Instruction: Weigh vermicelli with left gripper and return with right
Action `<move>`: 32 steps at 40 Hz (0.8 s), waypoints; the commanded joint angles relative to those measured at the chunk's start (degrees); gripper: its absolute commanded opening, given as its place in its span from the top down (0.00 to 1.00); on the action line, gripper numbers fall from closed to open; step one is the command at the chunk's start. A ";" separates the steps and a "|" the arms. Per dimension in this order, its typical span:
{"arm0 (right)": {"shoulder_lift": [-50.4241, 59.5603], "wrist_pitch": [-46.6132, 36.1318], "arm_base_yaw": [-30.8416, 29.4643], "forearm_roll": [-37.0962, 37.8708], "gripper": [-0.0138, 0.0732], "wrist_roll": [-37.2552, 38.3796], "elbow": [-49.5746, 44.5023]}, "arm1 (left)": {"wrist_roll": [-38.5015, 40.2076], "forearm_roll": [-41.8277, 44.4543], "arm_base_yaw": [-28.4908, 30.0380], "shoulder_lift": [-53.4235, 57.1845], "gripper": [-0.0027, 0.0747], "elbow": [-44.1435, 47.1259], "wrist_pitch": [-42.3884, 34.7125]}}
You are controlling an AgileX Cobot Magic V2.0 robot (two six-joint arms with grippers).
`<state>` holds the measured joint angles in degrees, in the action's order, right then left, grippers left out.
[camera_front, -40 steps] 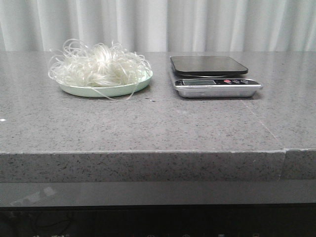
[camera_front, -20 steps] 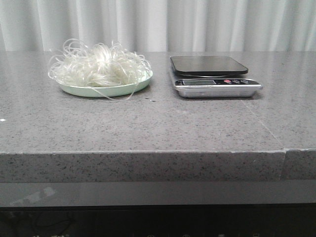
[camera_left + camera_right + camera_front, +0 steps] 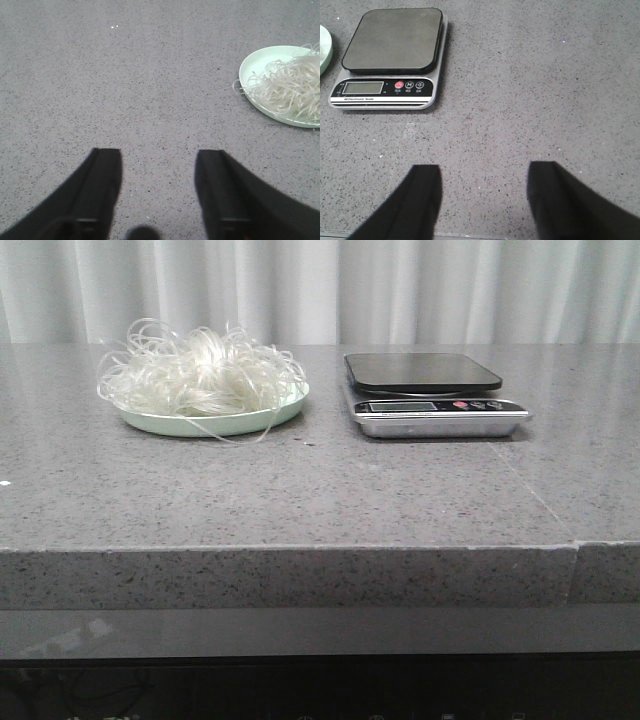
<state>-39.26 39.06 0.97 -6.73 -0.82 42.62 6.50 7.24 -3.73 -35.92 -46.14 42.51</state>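
Observation:
The vermicelli (image 3: 200, 372), a fluffy tangle of thin white strands, lies on a pale green plate (image 3: 215, 424) at the back left of the grey counter. It also shows in the left wrist view (image 3: 292, 90), on the plate (image 3: 255, 62). A kitchen scale (image 3: 432, 392) with a dark empty platform stands to the right of the plate; it also shows in the right wrist view (image 3: 392, 55). My left gripper (image 3: 158, 157) is open and empty over bare counter, apart from the plate. My right gripper (image 3: 484, 172) is open and empty over bare counter, short of the scale. Neither gripper shows in the front view.
The grey speckled counter (image 3: 320, 500) has its front edge near the camera and a seam at the right (image 3: 577, 550). A white curtain (image 3: 320, 290) hangs behind it.

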 commanded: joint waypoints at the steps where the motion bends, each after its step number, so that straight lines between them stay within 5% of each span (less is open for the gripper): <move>1: -0.34 -3.20 -0.09 0.51 0.19 -0.09 1.54 | 0.16 -2.04 0.00 -1.08 0.30 -1.46 -4.64; 21: -0.34 -3.03 -0.09 0.51 0.19 -0.09 1.54 | -3.26 -2.23 -19.52 -20.45 0.30 -6.13 -14.78; 32: -0.34 -3.03 -0.09 0.51 0.19 -0.09 1.54 | -3.26 -1.99 -23.66 -35.95 0.30 -15.04 -16.12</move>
<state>-39.26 39.31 0.97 -6.63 -0.82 42.62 3.08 5.32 -26.72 -69.10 -56.84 30.41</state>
